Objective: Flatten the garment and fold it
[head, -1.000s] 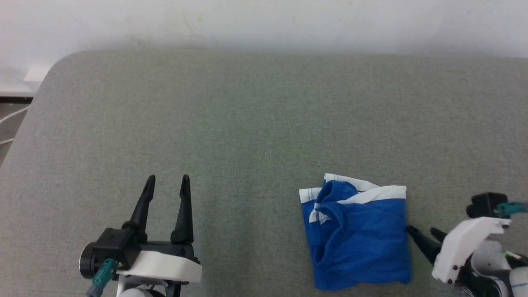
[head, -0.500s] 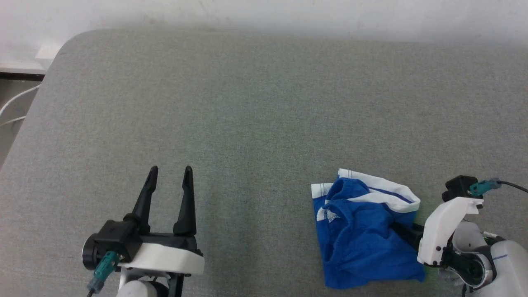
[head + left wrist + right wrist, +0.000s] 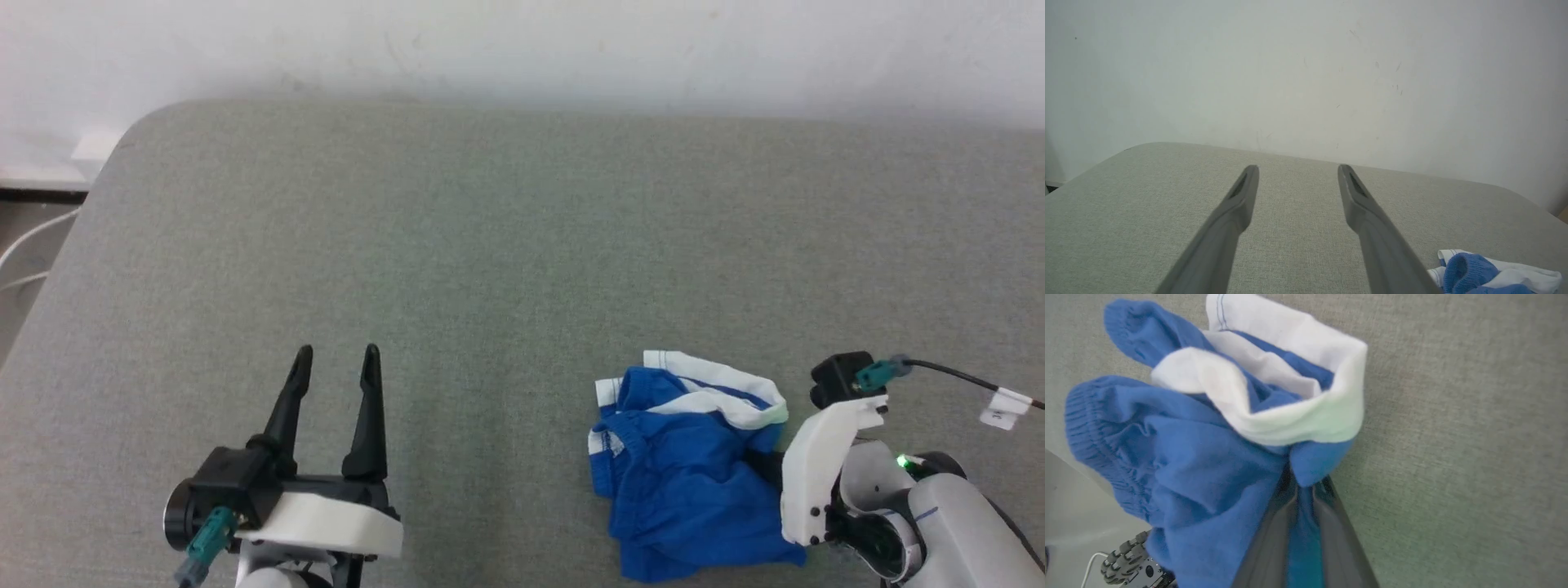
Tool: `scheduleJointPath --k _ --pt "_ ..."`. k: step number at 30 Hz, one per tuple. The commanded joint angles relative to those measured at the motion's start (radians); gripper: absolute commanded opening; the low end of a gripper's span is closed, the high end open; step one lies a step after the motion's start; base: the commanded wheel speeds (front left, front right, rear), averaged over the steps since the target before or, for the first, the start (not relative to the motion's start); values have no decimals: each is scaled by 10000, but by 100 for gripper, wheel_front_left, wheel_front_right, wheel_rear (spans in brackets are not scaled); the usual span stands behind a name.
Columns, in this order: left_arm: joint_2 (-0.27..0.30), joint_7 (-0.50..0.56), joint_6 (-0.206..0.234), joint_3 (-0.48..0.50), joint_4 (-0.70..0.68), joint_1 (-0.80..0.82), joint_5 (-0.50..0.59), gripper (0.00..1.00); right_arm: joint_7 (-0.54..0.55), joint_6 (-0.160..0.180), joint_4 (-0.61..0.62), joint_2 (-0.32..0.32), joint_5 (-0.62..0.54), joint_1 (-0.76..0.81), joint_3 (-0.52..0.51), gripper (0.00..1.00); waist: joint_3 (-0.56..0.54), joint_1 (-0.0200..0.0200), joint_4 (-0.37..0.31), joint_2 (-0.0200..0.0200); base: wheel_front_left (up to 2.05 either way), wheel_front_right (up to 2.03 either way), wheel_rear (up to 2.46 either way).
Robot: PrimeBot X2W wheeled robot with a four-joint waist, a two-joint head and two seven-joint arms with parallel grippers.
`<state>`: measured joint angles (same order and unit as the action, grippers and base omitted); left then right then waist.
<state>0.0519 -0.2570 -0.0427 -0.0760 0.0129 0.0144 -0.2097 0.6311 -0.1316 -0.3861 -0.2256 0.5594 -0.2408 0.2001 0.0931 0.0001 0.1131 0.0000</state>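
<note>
Blue and white, the garment point(image 3: 686, 478) lies crumpled at the near right of the grey table point(image 3: 490, 245), its right edge pinched between the closed fingers of the right hand point(image 3: 1300, 479). Well apart at the near left, the left hand point(image 3: 336, 349) hovers with fingers spread and empty.

Left hand point(image 3: 336, 349): black fingers point(image 3: 366, 408), white shell point(image 3: 326, 523) (teal plug point(image 3: 204, 543)).
</note>
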Motion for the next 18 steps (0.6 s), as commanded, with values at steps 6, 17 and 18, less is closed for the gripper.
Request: scheduleJointPath --k 6,17,18 --pt "-16 -47 55 -11 -134 -364 113 100 157 9 489 -668 -1574 -544 796 0 -357 -1 -1104 0 0 0 0" --pt "-16 -47 -225 -79 -541 273 321 100 356 9 159 -1353 -2283 -2068 1101 0 1128 -1 -3288 0 0 0 0" --pt "-16 -47 -277 -66 -582 388 372 100 287 9 72 -1445 -2356 -2223 1060 0 1335 -1 -3483 0 0 0 0"
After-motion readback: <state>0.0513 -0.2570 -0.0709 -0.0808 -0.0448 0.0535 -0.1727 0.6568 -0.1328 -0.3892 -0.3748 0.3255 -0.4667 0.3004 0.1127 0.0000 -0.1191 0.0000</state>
